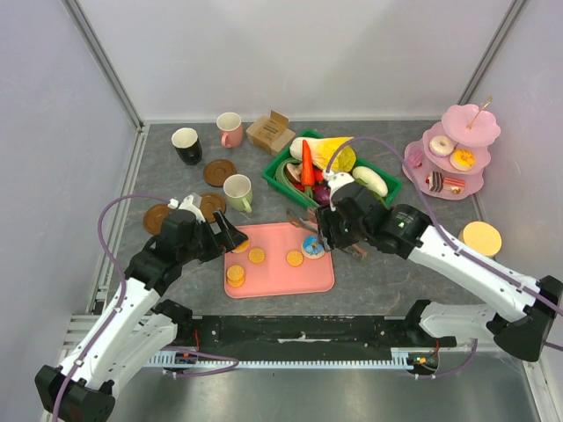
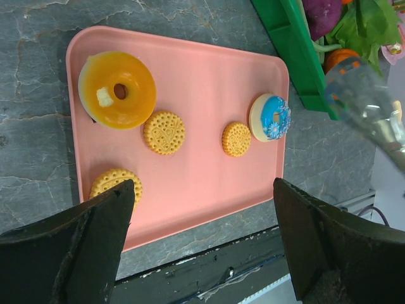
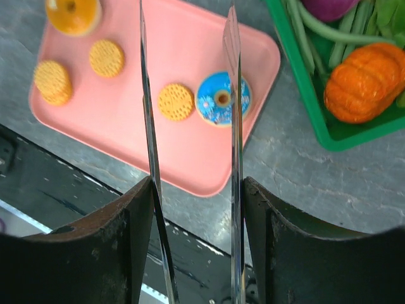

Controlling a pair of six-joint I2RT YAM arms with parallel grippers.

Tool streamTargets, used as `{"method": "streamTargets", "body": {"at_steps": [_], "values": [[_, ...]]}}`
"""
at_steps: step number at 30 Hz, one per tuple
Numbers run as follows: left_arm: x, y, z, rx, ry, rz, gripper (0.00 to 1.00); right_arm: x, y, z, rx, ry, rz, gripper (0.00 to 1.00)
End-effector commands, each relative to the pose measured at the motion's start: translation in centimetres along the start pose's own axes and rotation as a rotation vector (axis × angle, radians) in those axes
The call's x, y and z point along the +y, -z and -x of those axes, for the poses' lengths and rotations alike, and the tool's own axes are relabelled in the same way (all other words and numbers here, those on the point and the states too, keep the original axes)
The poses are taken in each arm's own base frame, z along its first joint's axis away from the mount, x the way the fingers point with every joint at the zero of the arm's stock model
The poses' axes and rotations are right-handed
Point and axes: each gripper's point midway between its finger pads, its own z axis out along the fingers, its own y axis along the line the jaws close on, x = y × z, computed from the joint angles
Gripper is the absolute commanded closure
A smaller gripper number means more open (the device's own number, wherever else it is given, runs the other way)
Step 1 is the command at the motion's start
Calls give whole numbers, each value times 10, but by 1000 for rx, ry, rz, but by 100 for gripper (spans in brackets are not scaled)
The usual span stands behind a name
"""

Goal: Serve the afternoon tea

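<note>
Pink tiered stand (image 1: 471,123) far right, partly stocked, likely destination. Pink tray (image 1: 273,274) front centre carries sweets. Right gripper (image 1: 327,232) pinching tongs (image 3: 234,126), blades poised over blue donut (image 3: 221,99), seemingly for pickup. Left gripper (image 2: 202,190) spread wide over tray, empty.

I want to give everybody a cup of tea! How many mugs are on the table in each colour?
Black mug: 1
Pink mug: 1
Pale-green mug: 1
Total: 3 mugs
</note>
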Motion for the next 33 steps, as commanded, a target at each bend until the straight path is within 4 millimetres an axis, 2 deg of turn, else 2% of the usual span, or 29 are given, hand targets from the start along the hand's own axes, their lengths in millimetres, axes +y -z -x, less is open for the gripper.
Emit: {"method": "streamTargets", "body": {"at_steps": [1,13,33], "values": [[-8,5,6,-22,6,-25,4,-9,3,-10,34,39,-137,37],[-6,5,2,-11,2,-22,4,-9,-8,-42,148,164,-226,34],[-1,2,-2,3,4,-12,4,-4,-26,-60,226,271,-253,33]]}}
